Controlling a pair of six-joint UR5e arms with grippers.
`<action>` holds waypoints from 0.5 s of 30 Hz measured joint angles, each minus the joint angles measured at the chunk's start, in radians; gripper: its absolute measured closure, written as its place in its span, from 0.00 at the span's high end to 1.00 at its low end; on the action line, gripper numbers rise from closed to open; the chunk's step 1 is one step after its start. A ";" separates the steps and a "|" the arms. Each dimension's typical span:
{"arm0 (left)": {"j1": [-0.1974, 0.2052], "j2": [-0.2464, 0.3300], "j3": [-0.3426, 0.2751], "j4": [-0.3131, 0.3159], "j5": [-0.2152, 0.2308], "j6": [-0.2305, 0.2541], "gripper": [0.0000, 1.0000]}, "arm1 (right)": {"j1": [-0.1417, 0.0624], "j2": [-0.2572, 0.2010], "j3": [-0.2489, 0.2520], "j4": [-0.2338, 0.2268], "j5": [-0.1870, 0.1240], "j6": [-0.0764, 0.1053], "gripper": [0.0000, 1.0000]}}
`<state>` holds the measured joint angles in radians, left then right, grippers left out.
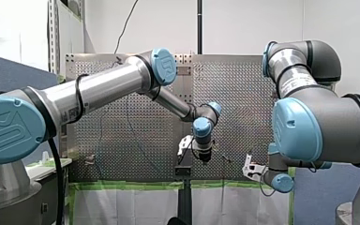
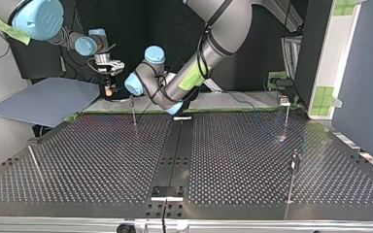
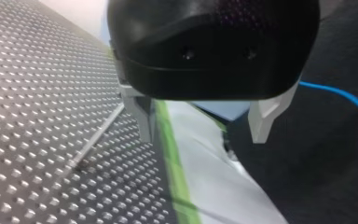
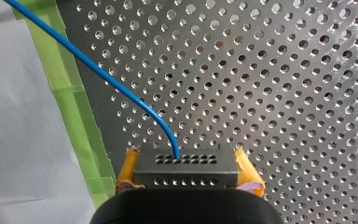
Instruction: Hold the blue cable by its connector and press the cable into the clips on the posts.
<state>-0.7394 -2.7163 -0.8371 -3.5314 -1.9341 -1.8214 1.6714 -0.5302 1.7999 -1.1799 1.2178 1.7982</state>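
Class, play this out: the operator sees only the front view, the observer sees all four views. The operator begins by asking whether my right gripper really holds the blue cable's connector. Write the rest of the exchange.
Observer: Yes. In the right wrist view my right gripper has its yellow pads shut on the dark connector, and the blue cable leaves the connector's face.
Operator: And my left gripper?
Observer: The left wrist view shows my left gripper open, with nothing between its fingers.
Operator: Are any posts standing?
Observer: The top view shows thin upright posts. One post at its right carries a small fitting at its tip.
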 joint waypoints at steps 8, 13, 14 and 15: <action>-0.002 0.000 -0.015 -0.072 0.005 0.001 0.99 | 0.002 0.000 -0.001 -0.003 -0.001 0.000 0.00; -0.003 0.000 -0.023 -0.117 0.037 0.004 0.99 | 0.002 0.000 -0.001 -0.002 -0.001 0.000 0.00; -0.003 0.000 -0.024 -0.125 0.044 0.004 0.99 | 0.002 0.000 -0.001 -0.002 -0.001 0.000 0.00; -0.003 -0.001 -0.026 -0.135 0.054 0.004 0.99 | 0.002 0.000 -0.001 -0.002 -0.001 0.000 0.00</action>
<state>-0.7425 -2.7169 -0.8634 -3.6663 -1.8798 -1.8169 1.6734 -0.5302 1.7989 -1.1819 1.2166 1.7980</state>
